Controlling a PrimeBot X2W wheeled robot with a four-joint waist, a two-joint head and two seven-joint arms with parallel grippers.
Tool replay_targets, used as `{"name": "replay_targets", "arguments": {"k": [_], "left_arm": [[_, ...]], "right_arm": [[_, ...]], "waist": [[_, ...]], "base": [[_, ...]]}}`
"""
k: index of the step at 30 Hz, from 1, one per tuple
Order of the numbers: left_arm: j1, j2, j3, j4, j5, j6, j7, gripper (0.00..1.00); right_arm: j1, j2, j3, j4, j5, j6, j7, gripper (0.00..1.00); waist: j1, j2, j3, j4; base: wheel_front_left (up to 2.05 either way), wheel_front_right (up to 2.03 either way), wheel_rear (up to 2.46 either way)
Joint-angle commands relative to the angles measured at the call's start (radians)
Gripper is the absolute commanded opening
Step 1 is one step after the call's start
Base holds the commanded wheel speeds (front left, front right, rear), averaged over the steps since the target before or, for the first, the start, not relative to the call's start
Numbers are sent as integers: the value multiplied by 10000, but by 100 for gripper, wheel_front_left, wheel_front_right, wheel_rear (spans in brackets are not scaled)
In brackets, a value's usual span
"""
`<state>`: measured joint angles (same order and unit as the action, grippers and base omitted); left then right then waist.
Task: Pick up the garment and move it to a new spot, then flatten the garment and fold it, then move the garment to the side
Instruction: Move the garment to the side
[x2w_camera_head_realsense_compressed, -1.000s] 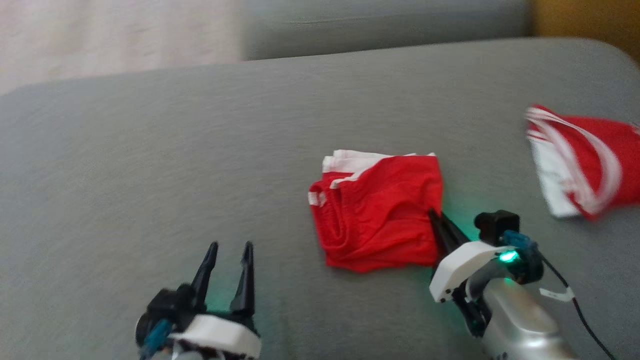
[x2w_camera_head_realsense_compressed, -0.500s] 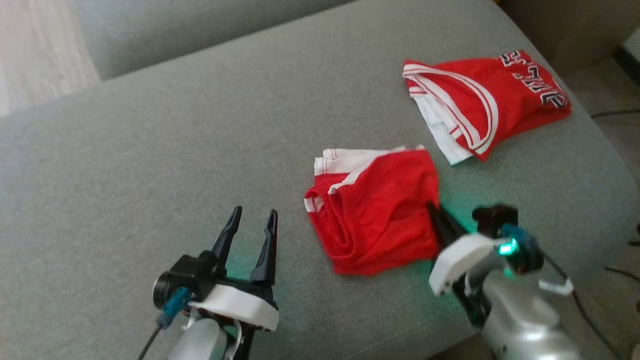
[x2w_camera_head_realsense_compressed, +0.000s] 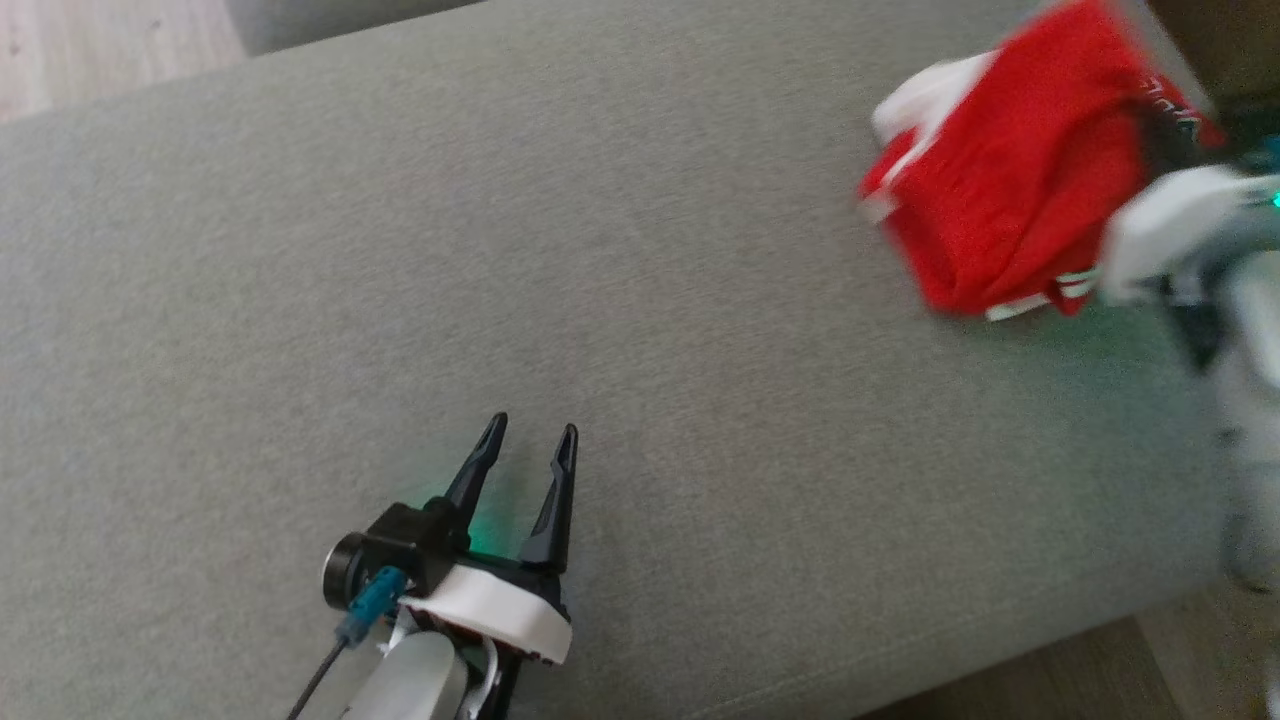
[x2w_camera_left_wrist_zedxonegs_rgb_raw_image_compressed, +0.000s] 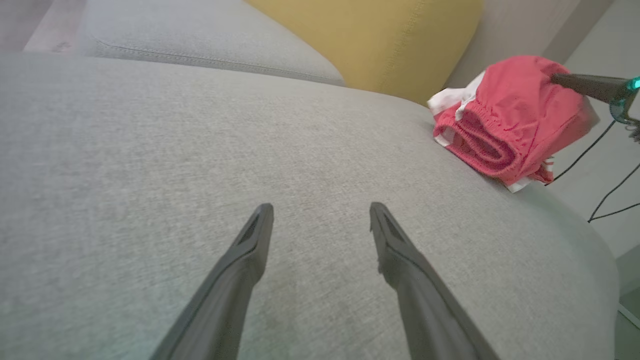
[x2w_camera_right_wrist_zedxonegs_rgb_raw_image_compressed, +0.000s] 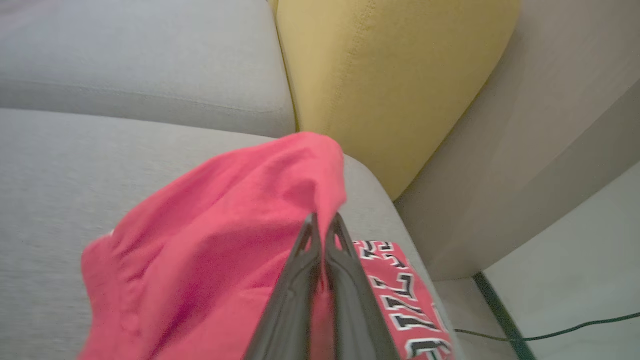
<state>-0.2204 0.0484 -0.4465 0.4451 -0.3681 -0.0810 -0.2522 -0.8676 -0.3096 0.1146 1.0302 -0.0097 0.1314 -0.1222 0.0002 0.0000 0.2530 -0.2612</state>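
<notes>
The garment (x2w_camera_head_realsense_compressed: 1000, 200) is a folded red pair of shorts with white trim and an elastic waistband, at the far right of the grey sofa seat (x2w_camera_head_realsense_compressed: 600, 250). My right gripper (x2w_camera_right_wrist_zedxonegs_rgb_raw_image_compressed: 322, 220) is shut on a fold of the garment (x2w_camera_right_wrist_zedxonegs_rgb_raw_image_compressed: 210, 250) and holds its right side slightly up off the seat. In the left wrist view the garment (x2w_camera_left_wrist_zedxonegs_rgb_raw_image_compressed: 505, 120) sits near the seat's right edge, with the right gripper's fingers (x2w_camera_left_wrist_zedxonegs_rgb_raw_image_compressed: 580, 82) pinching its top. My left gripper (x2w_camera_head_realsense_compressed: 530, 435) rests open and holds nothing, low over the seat's front (x2w_camera_left_wrist_zedxonegs_rgb_raw_image_compressed: 320, 210).
A second red garment with black and white lettering (x2w_camera_right_wrist_zedxonegs_rgb_raw_image_compressed: 400, 295) lies under the held one, near the seat's right edge. A yellow cushion (x2w_camera_right_wrist_zedxonegs_rgb_raw_image_compressed: 390, 75) stands behind. Cables (x2w_camera_left_wrist_zedxonegs_rgb_raw_image_compressed: 610, 170) run over the floor to the right.
The head camera has swung. My right gripper has carried the garment to the right, over the lettered red garment. The left gripper stays open.
</notes>
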Motion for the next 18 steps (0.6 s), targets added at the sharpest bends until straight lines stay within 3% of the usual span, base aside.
{"name": "replay_targets", "arguments": {"k": [1,2,3,8,14,18], "left_arm": [[-285,18,370,-255,91,-33,-95,100],[-286,18,437,-253,96,-25,-95,100],[-289,18,510,-256,120,-4,-95,100],[-232,18,931,-277,212,98,-95,100],[95,18,1901,-436,306,259,-95,100],[342,18,2670,-643,369,439,-95,100]], "right_arm": [[-286,-314,-254,-91,-281,-7,40,0],[-357,-456,-555,12,-514,-7,76,43],[-412,-543,-837,61,-737,-7,62,100],[-433,-202,-1611,-102,-1279,-7,-618,100],[81,1096,-1923,-739,-1188,-7,-1317,100],[1016,1957,-1841,-1790,-824,-7,-1386,100]], "waist": [[-2,0,147,198],[-2,0,166,244],[-2,0,185,288],[-2,0,144,398],[-2,0,-139,739],[-2,0,-367,1177]], "base": [[0,0,0],[0,0,0],[0,0,0],[0,0,0],[0,0,0],[0,0,0]]}}
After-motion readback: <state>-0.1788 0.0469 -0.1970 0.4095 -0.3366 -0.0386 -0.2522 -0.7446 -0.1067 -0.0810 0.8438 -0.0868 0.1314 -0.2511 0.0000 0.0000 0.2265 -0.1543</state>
